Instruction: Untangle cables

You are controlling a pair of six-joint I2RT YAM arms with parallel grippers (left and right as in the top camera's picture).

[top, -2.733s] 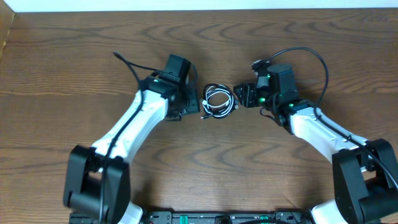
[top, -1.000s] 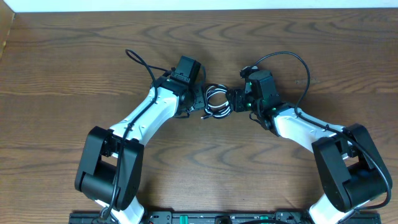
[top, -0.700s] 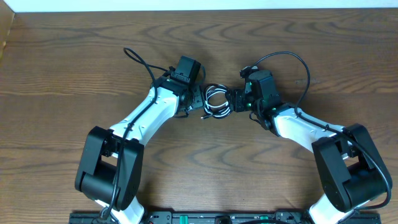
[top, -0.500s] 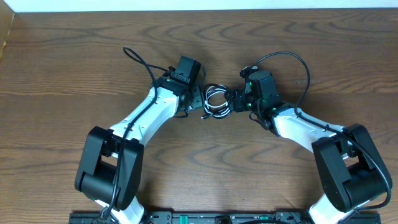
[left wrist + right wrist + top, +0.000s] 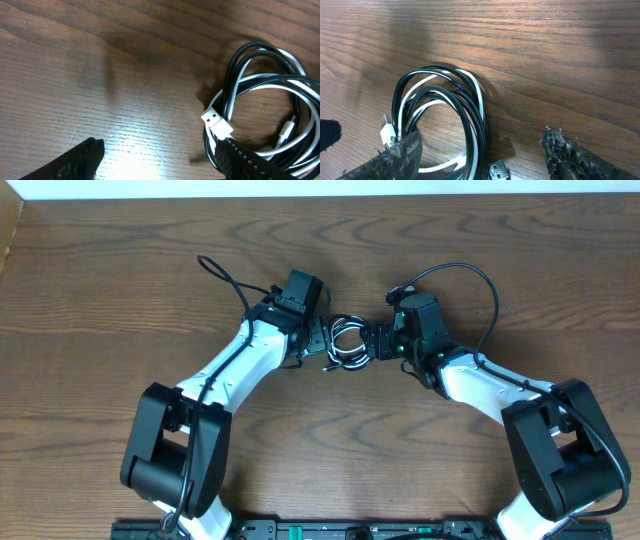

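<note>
Cables lie coiled in one bundle on the table, still tangled. Since a few seconds ago my arms have closed in: left gripper and right gripper now flank it, jaws wide, nothing held. Judgement: set for first grasp; untangling not begun.

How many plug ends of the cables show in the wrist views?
3: a flat white plug at the edge of the coil, a slim white plug inside the coil, a dark plug at the right wrist view's bottom. Others may be hidden.
</note>
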